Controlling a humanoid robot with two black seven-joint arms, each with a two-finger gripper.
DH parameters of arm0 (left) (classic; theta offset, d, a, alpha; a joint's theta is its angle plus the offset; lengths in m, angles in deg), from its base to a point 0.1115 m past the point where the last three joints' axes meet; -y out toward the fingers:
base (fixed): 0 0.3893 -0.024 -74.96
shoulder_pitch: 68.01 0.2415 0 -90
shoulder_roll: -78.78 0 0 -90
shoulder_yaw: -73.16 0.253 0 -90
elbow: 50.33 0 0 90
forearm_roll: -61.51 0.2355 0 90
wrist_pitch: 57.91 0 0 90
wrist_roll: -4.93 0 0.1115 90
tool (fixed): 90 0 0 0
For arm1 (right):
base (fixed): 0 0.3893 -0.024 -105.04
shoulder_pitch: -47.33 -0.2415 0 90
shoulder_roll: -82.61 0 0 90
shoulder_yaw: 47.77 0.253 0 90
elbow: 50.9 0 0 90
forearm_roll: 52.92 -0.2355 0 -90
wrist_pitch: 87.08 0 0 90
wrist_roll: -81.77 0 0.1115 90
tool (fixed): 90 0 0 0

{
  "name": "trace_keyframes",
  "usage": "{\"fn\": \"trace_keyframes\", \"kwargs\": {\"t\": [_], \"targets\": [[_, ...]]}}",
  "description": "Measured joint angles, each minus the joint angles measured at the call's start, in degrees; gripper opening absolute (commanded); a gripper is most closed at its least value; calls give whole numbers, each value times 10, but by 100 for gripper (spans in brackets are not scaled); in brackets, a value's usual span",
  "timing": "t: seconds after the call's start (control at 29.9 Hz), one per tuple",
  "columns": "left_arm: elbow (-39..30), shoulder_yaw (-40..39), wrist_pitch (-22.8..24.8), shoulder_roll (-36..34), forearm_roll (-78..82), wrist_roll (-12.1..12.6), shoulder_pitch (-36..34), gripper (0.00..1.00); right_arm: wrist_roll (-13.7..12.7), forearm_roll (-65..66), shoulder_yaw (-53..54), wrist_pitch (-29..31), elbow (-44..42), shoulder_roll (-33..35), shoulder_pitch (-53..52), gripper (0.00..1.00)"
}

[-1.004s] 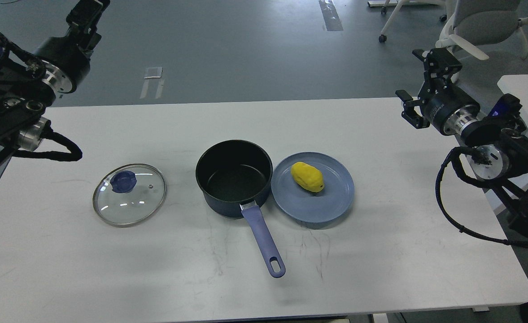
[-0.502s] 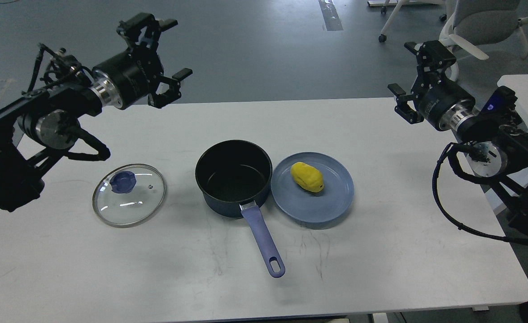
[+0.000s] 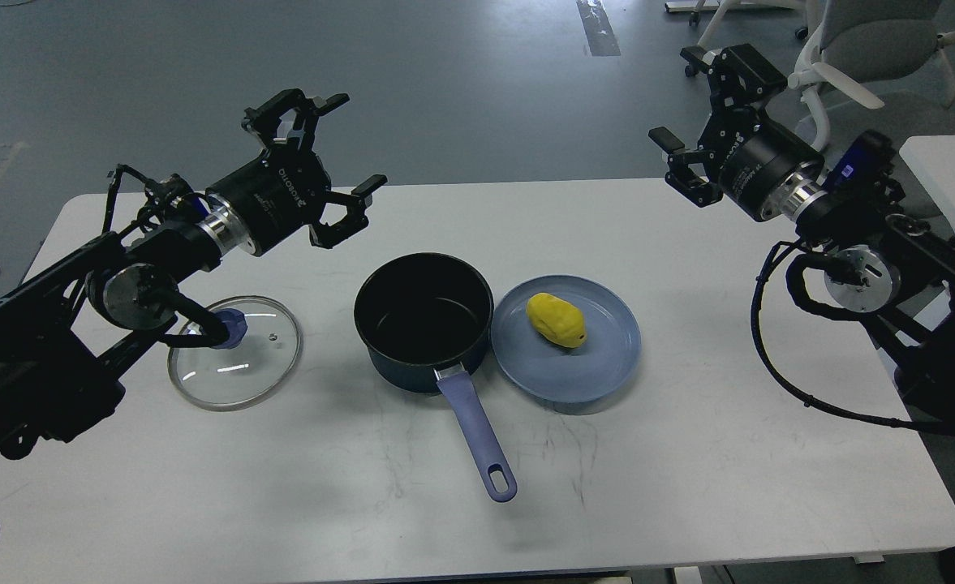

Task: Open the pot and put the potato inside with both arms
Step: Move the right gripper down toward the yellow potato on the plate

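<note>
Tabletop (image 3: pixel 688 454): white, carries all things, some scuff marks.
Left arm: comes from left side, above the lid; its fingers (image 3: pixel 337 150) spread wide, holding nothing, in the air behind-left of the pot.
Right arm: comes from right side; its fingers (image 3: pixel 688 97) also spread wide, nothing between them, high over far right edge of tabletop.
Pot (image 3: pixel 423 320): dark blue, open, inside looks empty; handle (image 3: pixel 477 438) points toward the near edge.
Plate (image 3: pixel 599 369): blue, touching the pot on its right side.
Lid (image 3: pixel 238 353): glass w/ blue knob, flat on tabletop, left of pot, apart from it.
Potato (image 3: pixel 557 319): yellow, lies on the plate, not in pot.
</note>
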Motion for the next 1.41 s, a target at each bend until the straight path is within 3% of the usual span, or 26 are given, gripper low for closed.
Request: {"fn": "trace_keyframes", "kwargs": {"t": [0.27, 0.6, 0.94, 1.2, 1.41], "targets": [[-2, -5, 2, -12, 4, 0, 7, 98, 47, 340, -38, -25, 16, 94, -33, 98], [-2, -2, 7, -16, 8, -1, 12, 98, 99, 587, -129, -59, 48, 180, -21, 98], [-18, -2, 5, -15, 33, -6, 15, 98, 103, 605, -240, -127, 29, 171, -10, 98], [-28, -5, 3, -18, 36, -9, 22, 98, 106, 639, -268, -134, -19, 102, -4, 98], [-40, -5, 1, -24, 45, -17, 23, 98, 131, 695, -316, -134, -77, 45, -38, 97]]}}
